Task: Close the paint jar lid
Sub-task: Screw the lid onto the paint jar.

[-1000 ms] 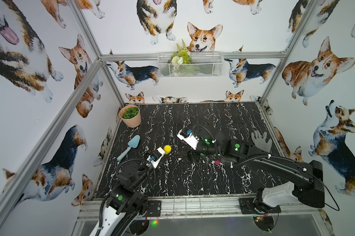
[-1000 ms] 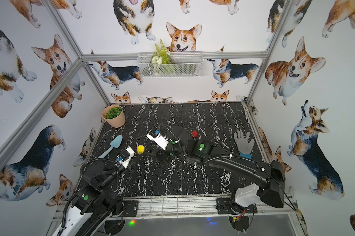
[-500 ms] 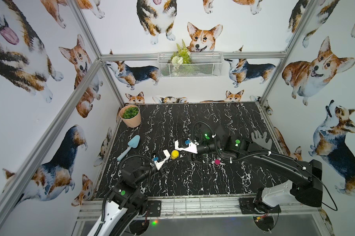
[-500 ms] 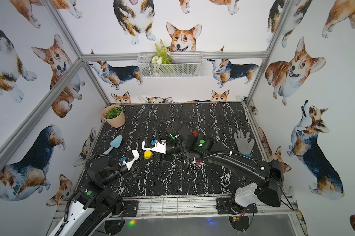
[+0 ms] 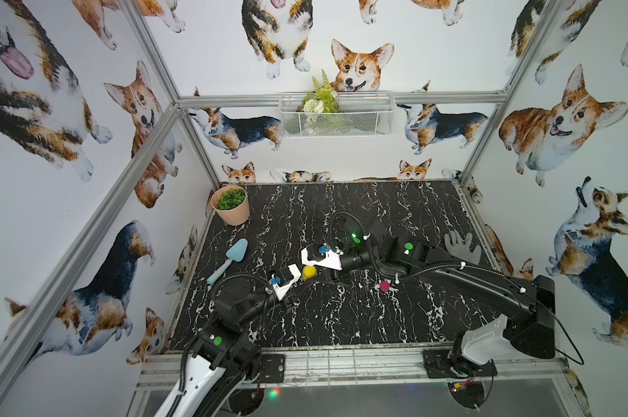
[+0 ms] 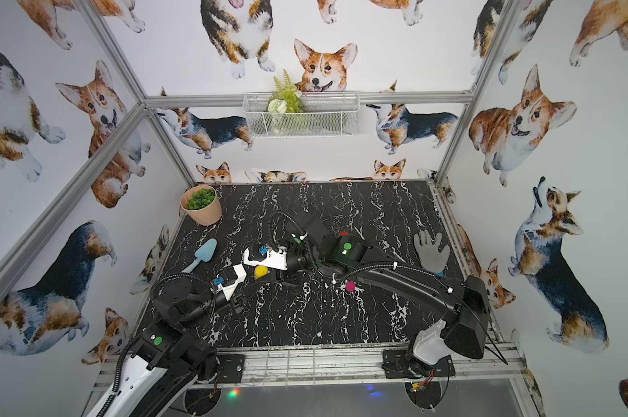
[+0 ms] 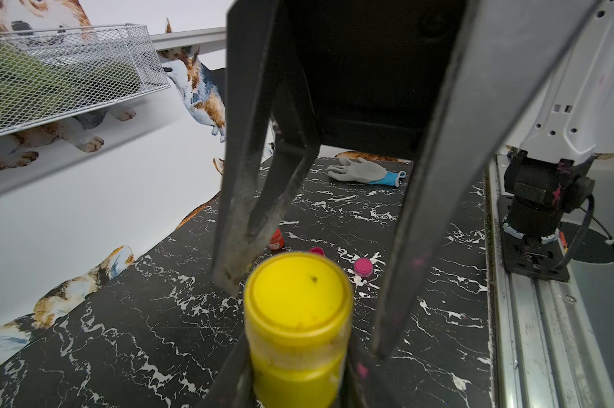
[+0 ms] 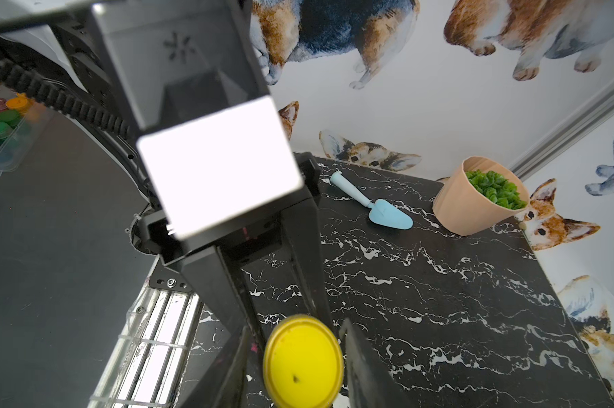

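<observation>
About midway between the desk's [image 5: 341, 325] front and back edges, left of centre, our left gripper [image 7: 293, 392] clamps the one yellow paint jar [image 7: 296, 353], its lid [image 7: 296, 293] on top. Our right gripper's [image 8: 300, 371] fingers [image 8: 362, 371] straddle that lid closely; we cannot tell whether they press it. Elsewhere lie one pink pot [image 5: 384, 286], one blue trowel [image 5: 231, 258] by the left edge, one grey glove [image 5: 462, 247] by the right edge, one red pot [image 7: 275, 241], and one plant pot [image 5: 233, 213] in the far left corner.

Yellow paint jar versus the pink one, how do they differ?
The yellow paint jar is clamped in the left gripper, the right gripper straddling its lid; the pink paint jar stands free on the table. Yellow sits nearer the trowel, pink nearer the glove. Both are small, round, upright.
</observation>
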Tool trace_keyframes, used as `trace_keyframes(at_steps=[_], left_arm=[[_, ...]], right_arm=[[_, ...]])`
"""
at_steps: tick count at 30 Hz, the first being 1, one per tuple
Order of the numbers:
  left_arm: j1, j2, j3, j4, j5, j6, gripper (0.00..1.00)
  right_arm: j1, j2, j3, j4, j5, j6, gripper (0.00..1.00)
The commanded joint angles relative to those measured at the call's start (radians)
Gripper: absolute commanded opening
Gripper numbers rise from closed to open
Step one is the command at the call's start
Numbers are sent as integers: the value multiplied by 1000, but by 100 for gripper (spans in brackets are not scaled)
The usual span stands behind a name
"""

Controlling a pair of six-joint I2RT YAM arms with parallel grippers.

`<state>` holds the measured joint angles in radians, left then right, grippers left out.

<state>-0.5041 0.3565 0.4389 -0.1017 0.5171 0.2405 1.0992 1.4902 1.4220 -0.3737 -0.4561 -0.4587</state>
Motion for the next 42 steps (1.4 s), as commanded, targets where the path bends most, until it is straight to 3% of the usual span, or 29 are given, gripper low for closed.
trace_keyframes(at_steps=[1, 12, 25, 42], left_arm=[[1, -2, 8, 17, -7, 14, 33], [1, -5, 9, 15, -26, 14, 32], [1, -22, 7, 14, -85, 28, 32], [1, -56, 6, 0, -230, 63, 31]], right_arm=[[1, 4, 9, 3, -14, 8, 44], [0, -4, -8, 9, 1, 25, 34], [2, 10, -30, 57, 80, 126, 33], [103, 110, -10, 158, 348, 361, 33]])
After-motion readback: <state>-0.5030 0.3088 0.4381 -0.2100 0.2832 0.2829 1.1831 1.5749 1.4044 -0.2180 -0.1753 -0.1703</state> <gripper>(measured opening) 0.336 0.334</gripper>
